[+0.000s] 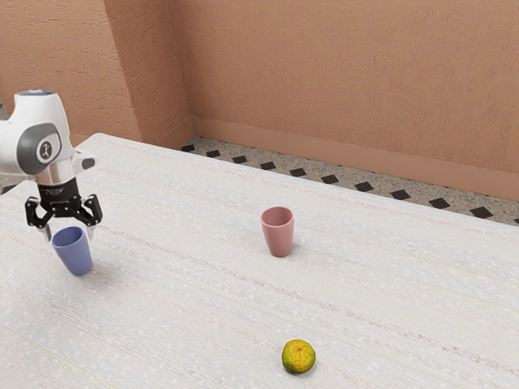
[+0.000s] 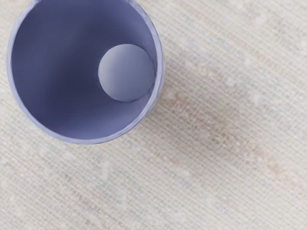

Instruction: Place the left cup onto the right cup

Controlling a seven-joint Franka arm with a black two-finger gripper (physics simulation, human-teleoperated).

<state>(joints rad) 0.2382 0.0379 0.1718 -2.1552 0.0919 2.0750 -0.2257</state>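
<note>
While arm (image 1: 36, 146) hangs vertical over blue cup (image 1: 73, 250), fingers (image 1: 65, 227) spread wide, seemingly gripping nothing.

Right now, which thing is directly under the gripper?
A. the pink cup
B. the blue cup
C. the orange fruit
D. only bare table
B: in the exterior view the gripper hangs just above the blue cup, while the pink cup and the orange fruit sit far off toward that view's right.
</note>
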